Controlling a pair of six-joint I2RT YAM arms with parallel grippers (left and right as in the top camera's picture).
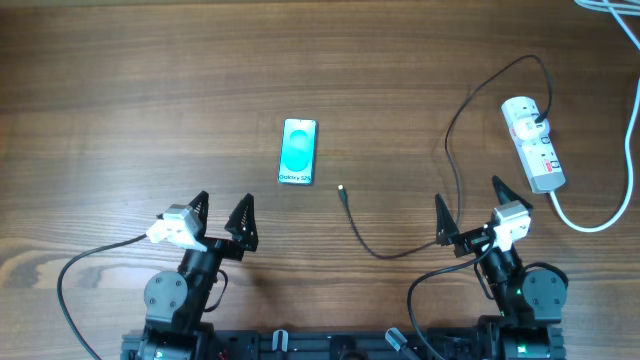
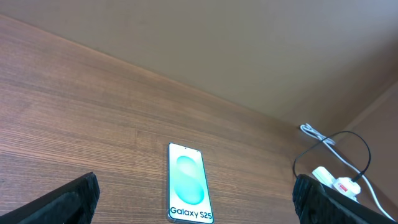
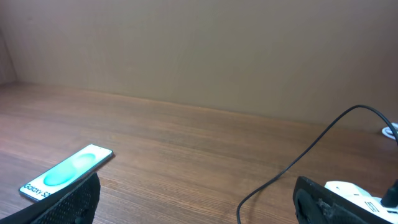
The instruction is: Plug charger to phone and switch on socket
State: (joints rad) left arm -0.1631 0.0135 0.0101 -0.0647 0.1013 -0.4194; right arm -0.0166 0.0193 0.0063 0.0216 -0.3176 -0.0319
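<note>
Here, left gripper (image 1: 225, 200): jaws spread wide with nothing between them; its two dark pointed fingers (image 2: 74, 200) frame the lower corners of the left wrist view.
Right gripper (image 1: 466, 190): jaws likewise released and holding nothing; in the overhead view it sits at the near edge of the table, on the right.
Long thin black charger cable (image 1: 352, 215): lies loose on the table. It runs from the power strip in a high loop, comes down past the right gripper's inner finger, curves along the near side and ends between the two arms. Whether it touches that finger cannot be told.
Small dark connector tip (image 1: 342, 189): the cable's free end, resting on the wood to the right of the phone and apart from it.
Flat rectangular smartphone with turquoise screen (image 1: 299, 152): lies face up, beyond the left gripper and slightly to its right, its black text at the end nearer the arms.
White elongated power strip (image 1: 533, 145): lies at the far right, beyond the right gripper, with a black plug (image 1: 540, 122) seated in it.
Thick white cord (image 1: 590, 225): leaves the strip's near end and curves away toward the right edge.
Brown wood-grain table (image 1: 150, 90): bears all of the above.
</note>
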